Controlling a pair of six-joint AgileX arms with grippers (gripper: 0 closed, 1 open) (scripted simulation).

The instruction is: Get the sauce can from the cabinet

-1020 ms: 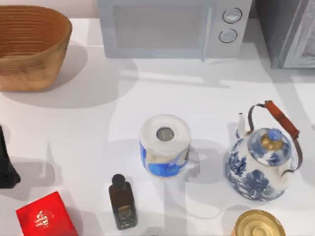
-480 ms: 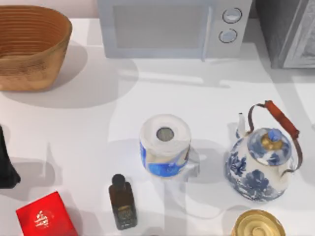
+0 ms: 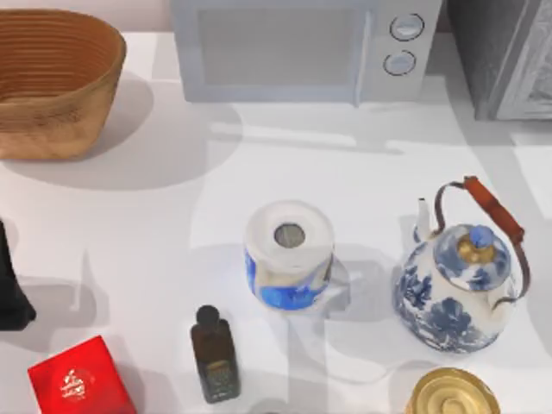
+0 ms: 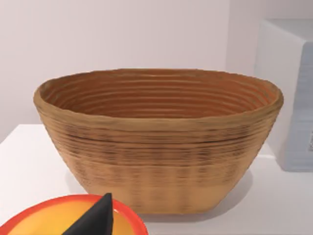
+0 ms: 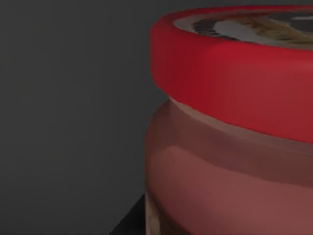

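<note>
My right arm works out of the top view's frame. Its wrist view sits close against the sauce can [image 5: 230,147]: a red top with a pale rim below it, and reddish sides. The can stands upright with a flat, dark grey surface behind it. A dark wedge lies at its foot, and I cannot make out what that is. I cannot tell how the right gripper is set, or whether it touches the can.

I place everything else from the microwave [image 3: 293,47], which stands at the back of the white table [image 3: 172,216]. The cabinet [image 3: 492,52] stands just right of the microwave, dark grey, with a lighter panelled face turned to the table's front.

The left gripper [image 3: 10,289] is parked far to the front left of the microwave, at the table's left edge. I cannot tell its set either. In its wrist view a dark tip lies over a round orange thing with a red rim [image 4: 34,220].

A woven basket [image 3: 52,82] stands left of the microwave. In front of the microwave stands a blue-and-white paper roll. Right of that can is a teapot [image 3: 457,285]. A gold tin [image 3: 453,395] lies nearer than the teapot. A dark bottle [image 3: 216,354] and a red box [image 3: 79,379] lie to the front left.
</note>
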